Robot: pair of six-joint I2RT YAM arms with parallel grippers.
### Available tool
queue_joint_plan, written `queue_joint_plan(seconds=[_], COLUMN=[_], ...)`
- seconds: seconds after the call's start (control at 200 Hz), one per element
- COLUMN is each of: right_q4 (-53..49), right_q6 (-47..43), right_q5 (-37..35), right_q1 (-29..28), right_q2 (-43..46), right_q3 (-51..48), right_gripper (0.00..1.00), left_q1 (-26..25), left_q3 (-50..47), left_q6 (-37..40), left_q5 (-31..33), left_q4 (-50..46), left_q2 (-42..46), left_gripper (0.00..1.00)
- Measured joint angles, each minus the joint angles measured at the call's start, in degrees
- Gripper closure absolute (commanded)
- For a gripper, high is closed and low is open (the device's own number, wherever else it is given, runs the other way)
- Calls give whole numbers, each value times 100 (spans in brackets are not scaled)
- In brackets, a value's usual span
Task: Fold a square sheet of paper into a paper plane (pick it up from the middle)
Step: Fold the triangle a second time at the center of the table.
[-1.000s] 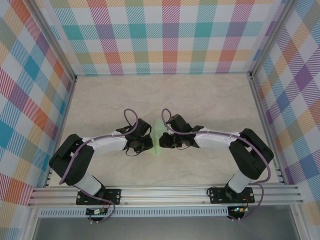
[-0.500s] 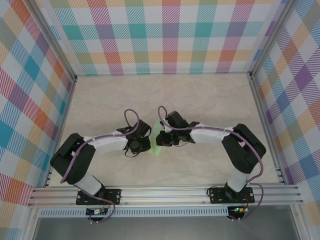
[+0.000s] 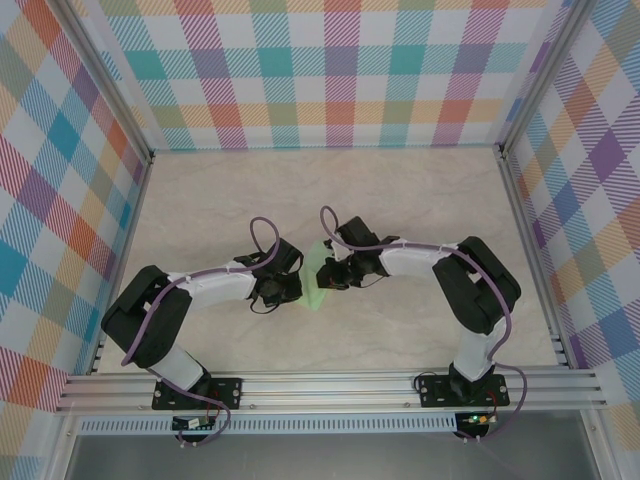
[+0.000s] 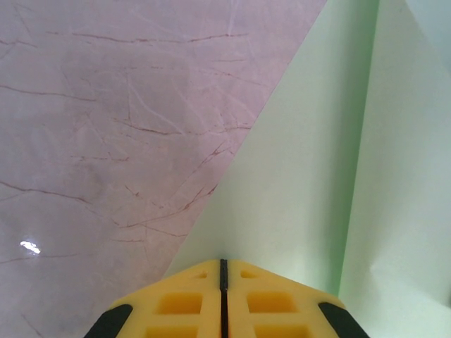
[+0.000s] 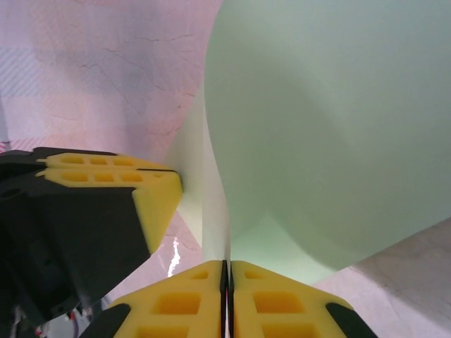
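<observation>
Aluminium rail at the near edge carries both arm bases. Both arms reach inward and meet at mid-table.

Left gripper: in its wrist view the yellow jaws are closed to a dark seam. The thin pale-green paper sheet runs out from their tip. I cannot tell whether paper is nipped in that seam or only pressed beneath it.

Right gripper: jaws closed, with an upright ply of the sheet entering the seam, so I judge it pinched. The rest of the sheet billows up and away, off the surface. The left gripper touches the sheet's edge opposite.

From above, the sheet sits between the two grippers, mostly covered by them. A straight fold line and an overlapping layer show in the left wrist view, so some creasing is already done.

Judgement: a fold is in hand, with the right arm carrying a flap while the left anchors. Next, the flap must be laid down square to the existing crease and pressed flat, without the left side slipping.

Against one second ago, the right elbow has drawn inward and its wrist has shifted up and left. The sheet's tall green outline has barely changed. The left arm is nearly unchanged.

Beyond lie the marble-patterned table and the checked walls.
</observation>
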State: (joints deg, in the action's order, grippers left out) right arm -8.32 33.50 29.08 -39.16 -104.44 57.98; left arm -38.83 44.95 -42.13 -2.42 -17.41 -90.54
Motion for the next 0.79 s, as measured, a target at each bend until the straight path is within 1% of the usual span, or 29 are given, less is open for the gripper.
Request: queue_joint_plan(seconds=[0.17,0.255,0.525,0.795], right_q4=[42,-13,-350,-632], right_q6=[-151,-286,-599,-855], right_q5=[466,551,494,234], right_q1=[251,319,321,321], right_q2=[-127,-317,-509,-608], right_q3=[37,138,393,564], right_gripper=[86,86,86,85], left_q1=[0,0,0,0], left_q3=[31,33,59,74], left_q6=[0,0,0,4], left_q5=[-4,-7,-9,-28], left_q4=[-7,-7,-31,-31], left_q2=[-26,-26,-37,-55], left_gripper=[93,93,93,93])
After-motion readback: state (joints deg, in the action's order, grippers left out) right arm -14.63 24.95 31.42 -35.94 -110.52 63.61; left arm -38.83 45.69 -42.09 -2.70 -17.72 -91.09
